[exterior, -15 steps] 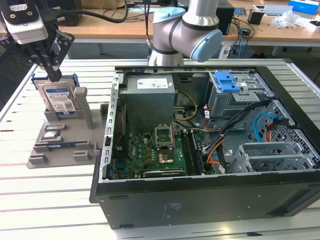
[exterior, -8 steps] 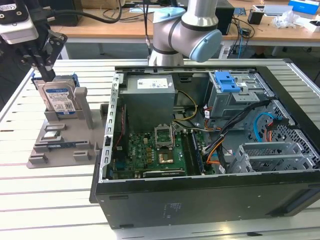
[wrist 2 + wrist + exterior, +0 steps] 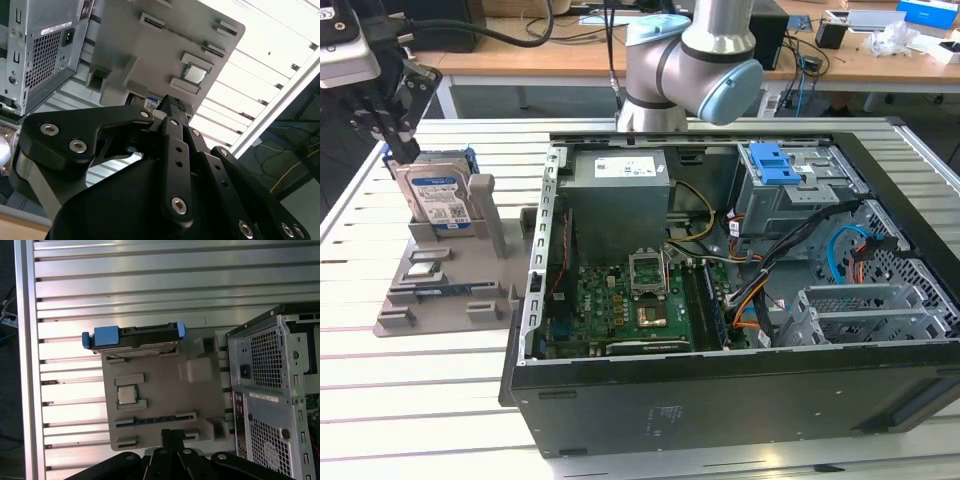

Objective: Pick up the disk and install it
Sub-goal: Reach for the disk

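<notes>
The gripper (image 3: 405, 150) was seen with its fingers (image 3: 172, 436) drawn together, nothing held, just above the disk (image 3: 438, 195). The disk was stood upright in a grey holder (image 3: 440, 290), beside the opened computer case (image 3: 720, 400).

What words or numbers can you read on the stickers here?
No text is readable.
Label on the disk: too small.
White sticker on the grey box: too small.
Sticker on the computer case: blurred.
</notes>
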